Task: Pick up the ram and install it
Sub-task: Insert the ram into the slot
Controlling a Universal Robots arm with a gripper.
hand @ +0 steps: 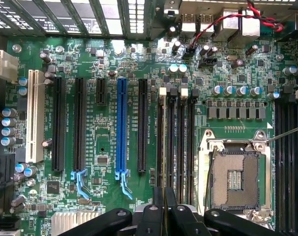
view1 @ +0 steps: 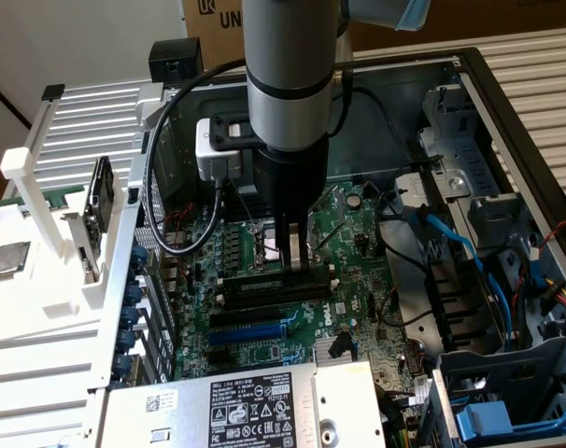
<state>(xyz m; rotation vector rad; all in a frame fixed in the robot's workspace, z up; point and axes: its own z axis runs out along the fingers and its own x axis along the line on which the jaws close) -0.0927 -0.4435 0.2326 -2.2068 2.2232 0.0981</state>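
The long, thin dark-green ram stick [view1: 264, 287] was found standing in a black slot, though full seating could not be judged. The black gripper [view1: 297, 264], jaws closed on the stick, was at its top edge.

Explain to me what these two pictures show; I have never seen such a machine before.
The grey column is a robot arm reaching into an open computer case. One picture comes from a camera off the arm; the other from a camera on the arm's wrist, looking down at the green motherboard. On that board are long black slots, a blue slot and an empty processor socket. The gripper appears shut on the ram, a thin memory stick at one slot.
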